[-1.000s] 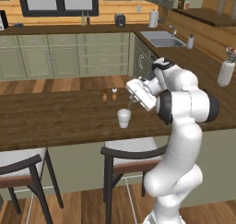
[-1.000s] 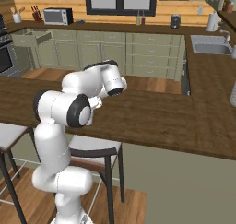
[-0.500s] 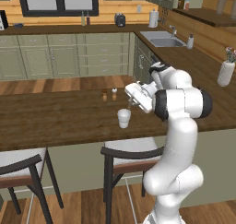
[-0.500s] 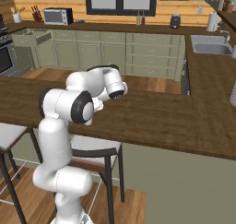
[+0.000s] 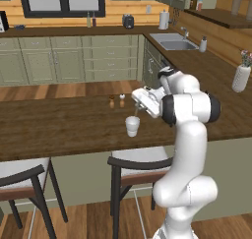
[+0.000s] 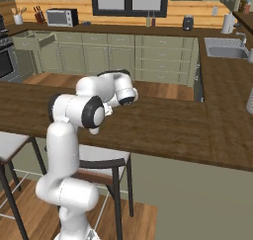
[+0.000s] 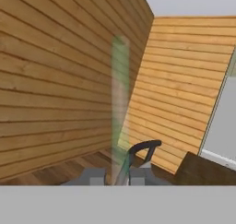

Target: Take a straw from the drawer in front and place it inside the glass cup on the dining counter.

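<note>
1. The gripper (image 5: pixel 137 104) is clenched on the straw (image 7: pixel 119 103), its fingers nearly together; in the hand view the straw rises between the two dark tips as a thin, pale, see-through strip, blurred, against a wall of wood planks.
2. In the left base view the hand is turned sideways, pointing left over the dining counter (image 5: pixel 59 127), with the gripper just above the glass cup (image 5: pixel 132 126).
3. A pale sliver hangs from the gripper toward the cup's mouth; whether it touches the rim cannot be told.
4. The arm rises from the floor beside a stool (image 5: pixel 135 166), bends at a dark elbow joint and reaches forward at counter height.
5. The cup stands upright on the dark wood top, whitish and translucent, near the two small shakers (image 5: pixel 116 101) behind it.
6. In the right base view the arm's white links hide the cup.
</note>
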Tool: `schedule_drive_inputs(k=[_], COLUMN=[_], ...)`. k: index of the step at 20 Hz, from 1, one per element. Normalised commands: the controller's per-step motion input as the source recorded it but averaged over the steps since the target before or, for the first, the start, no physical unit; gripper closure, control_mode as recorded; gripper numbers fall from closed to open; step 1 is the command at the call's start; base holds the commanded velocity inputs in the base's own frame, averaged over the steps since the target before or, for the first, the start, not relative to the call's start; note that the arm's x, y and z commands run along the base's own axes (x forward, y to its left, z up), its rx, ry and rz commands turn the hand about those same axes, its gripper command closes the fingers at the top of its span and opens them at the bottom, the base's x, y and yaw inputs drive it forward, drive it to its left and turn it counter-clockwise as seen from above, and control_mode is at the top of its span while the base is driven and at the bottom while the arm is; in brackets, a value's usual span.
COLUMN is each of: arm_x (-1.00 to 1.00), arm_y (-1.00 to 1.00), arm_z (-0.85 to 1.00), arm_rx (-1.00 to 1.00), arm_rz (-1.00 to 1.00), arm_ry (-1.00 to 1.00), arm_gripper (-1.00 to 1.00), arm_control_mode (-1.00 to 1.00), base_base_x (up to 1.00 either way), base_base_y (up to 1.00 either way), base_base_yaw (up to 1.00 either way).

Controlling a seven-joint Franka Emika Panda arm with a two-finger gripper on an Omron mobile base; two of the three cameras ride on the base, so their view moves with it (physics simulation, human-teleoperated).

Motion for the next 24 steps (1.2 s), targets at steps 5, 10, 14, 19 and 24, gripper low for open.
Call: schedule_drive_inputs(k=[5, 10, 14, 19, 24], arm_x=[0.21, 0.14, 0.19, 0.23, 0.23], arm_y=[0.0, 0.0, 0.0, 0.0, 0.0], arm_z=[-0.25, -0.24, -0.13, -0.17, -0.22], arm_rx=[0.0, 0.0, 0.0, 0.0, 0.0], arm_rz=[0.0, 0.0, 0.0, 0.0, 0.0], arm_ry=[0.04, 0.02, 0.04, 0.07, 0.05], arm_gripper=[1.0, 1.0, 1.0, 1.0, 1.0], arm_control_mode=[-1.0, -1.0, -1.0, -1.0, -1.0], base_base_x=[0.0, 0.0, 0.0, 0.0, 0.0], base_base_y=[0.0, 0.0, 0.0, 0.0, 0.0], base_base_yaw=[0.0, 0.0, 0.0, 0.0, 0.0])
